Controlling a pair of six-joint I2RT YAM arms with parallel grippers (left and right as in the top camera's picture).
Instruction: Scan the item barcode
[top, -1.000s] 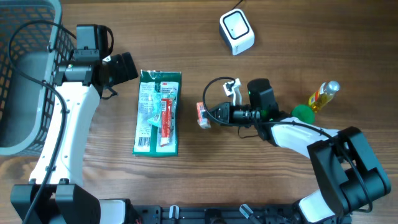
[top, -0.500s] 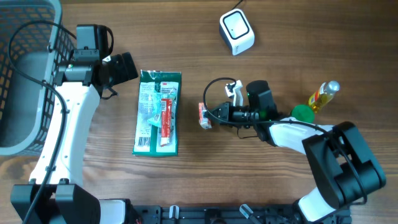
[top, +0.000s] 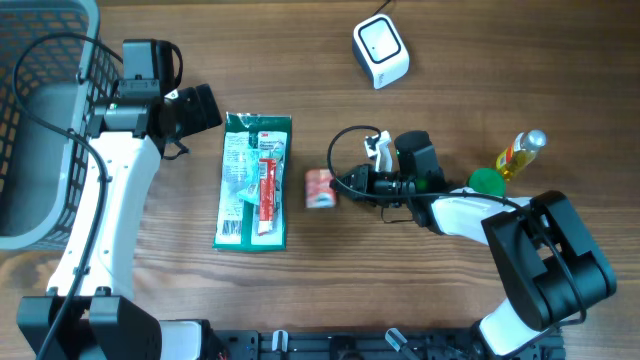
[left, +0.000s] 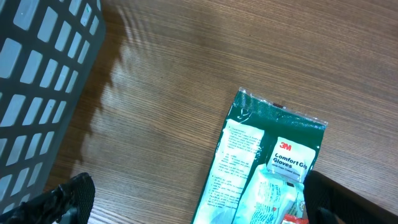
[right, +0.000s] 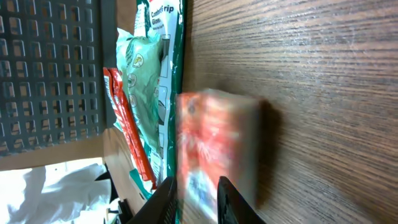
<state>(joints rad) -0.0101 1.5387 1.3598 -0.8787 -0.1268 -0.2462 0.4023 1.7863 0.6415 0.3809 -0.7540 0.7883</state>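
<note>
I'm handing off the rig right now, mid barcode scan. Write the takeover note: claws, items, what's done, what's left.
Left claw: open, empty, by the upper left corner of the glove pack.
Right claw: slightly open, empty. The small red box is still falling onto the table just off its tips.
Scanner: stands apart from both items, nothing in front of it.
Done: no scan is visible.
Left: probably regrasp an item and show its barcode to the scanner.
</note>
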